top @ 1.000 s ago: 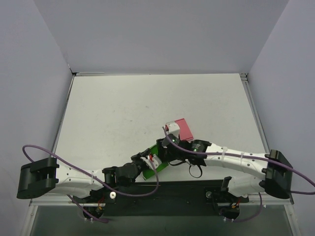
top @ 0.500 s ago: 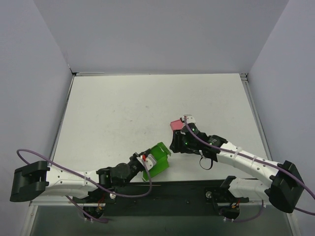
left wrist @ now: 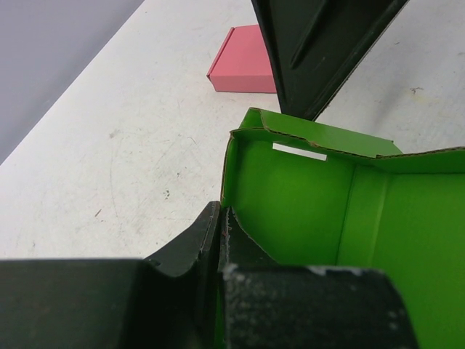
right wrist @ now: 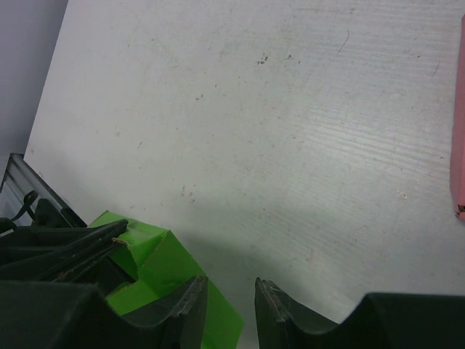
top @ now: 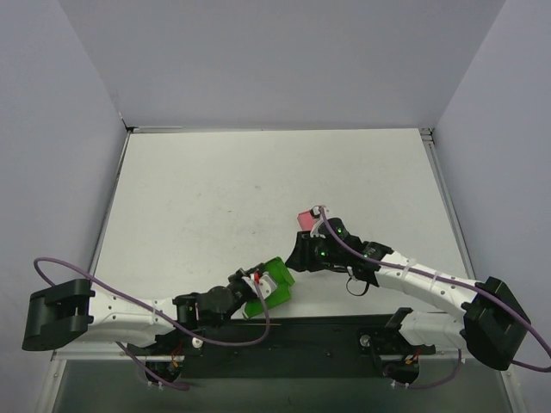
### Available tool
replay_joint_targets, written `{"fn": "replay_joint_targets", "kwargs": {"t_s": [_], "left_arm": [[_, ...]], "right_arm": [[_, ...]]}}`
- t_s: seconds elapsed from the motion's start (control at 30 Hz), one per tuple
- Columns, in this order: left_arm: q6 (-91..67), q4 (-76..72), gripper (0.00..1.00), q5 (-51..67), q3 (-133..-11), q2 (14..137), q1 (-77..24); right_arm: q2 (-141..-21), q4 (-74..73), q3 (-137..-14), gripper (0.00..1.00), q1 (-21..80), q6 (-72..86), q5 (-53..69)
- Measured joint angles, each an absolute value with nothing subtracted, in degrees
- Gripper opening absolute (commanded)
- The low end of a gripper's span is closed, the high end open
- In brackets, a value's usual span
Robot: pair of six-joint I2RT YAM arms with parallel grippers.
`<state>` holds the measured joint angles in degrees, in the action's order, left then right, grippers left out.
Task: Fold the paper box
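Near table [top: 215, 198] edge, left tool [left wrist: 220, 231] clamps paper box [left wrist: 305, 203]; right tool [right wrist: 230, 285] beside.

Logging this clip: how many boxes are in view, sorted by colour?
green paper box: 1
pink box: 1
Total: 2
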<state>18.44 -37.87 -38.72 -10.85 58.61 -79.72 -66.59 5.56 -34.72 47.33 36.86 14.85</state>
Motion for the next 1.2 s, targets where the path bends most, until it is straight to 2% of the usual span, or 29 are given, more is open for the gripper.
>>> {"fn": "replay_joint_targets", "kwargs": {"t_s": [0.37, 0.87, 1.2], "left_arm": [[18.44, -36.64, 0.00, -38.59, -10.59, 56.95, -79.72], [17.06, -37.10, 0.00, -33.98, -8.54, 48.75, -79.68], [16.69, -37.10, 0.00, -32.45, -8.45, 47.79, -79.68]], "right_arm": [[-65.78, 12.80, -29.76, 0.33, 47.13, 42.37, 18.31], [-55.46, 14.17, -26.50, 0.30, 45.39, 48.01, 22.13], [-49.84, 15.66, -25.47, 0.32, 43.51, 49.87, 25.04]]}}
